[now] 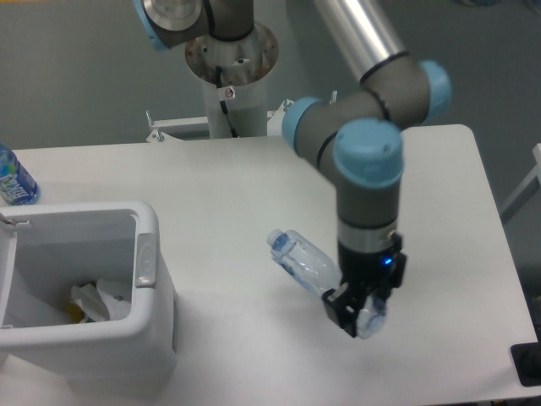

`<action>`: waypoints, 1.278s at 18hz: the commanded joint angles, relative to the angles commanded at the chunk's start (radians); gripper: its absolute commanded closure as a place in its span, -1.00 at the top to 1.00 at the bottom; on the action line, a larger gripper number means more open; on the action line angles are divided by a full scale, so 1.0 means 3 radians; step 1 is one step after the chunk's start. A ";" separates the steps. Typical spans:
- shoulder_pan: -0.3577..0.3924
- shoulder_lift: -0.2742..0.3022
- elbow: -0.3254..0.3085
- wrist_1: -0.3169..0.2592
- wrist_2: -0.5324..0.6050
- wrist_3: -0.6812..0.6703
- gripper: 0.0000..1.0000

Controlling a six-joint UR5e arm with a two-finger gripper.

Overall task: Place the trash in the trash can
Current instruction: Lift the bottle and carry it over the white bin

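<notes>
Gripping the Bottle Above the White Table

Spreading across most of the view is a white table [211,186] with rounded corners, set against a dull grey-green floor or wall. At the back stands the arm's round metal base column [230,59] on a white bracket. At the far left edge of the table stands a labelled bottle [13,179] with bright blue-and-white print, partly cut off by the picture's border. A dark object shows at the lower right corner, too small to identify.

The trash can [144,279] sits at the lower left, a boxy white bin with a thick rounded rim and a grey oval button on its right rim. Inside it lies crumpled white material with a spot of yellow.

The clear bottle [304,260], blue-tinted and slim, lies tilted right of the bin and well apart from it. Its long axis runs diagonally from upper left to lower right, the capped end pointing up-left toward the bin. It appears lifted off the table, though the single view does not settle that.

The gripper [359,315] hangs from the arm's wrist, pointing down. Its jaws are closed around the bottle's lower right end, the base; the rest of the bottle sticks out free to the upper left.
</notes>
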 joint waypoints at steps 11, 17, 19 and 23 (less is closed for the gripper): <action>-0.0510 0.0363 0.0189 0.0384 -0.0215 -0.0154 0.25; -0.1011 0.0353 0.0190 0.0384 -0.0200 -0.0144 0.25; -0.1150 0.0328 0.0180 0.0404 -0.0205 -0.0133 0.25; -0.1350 0.0205 0.0154 0.0481 -0.0205 -0.0047 0.47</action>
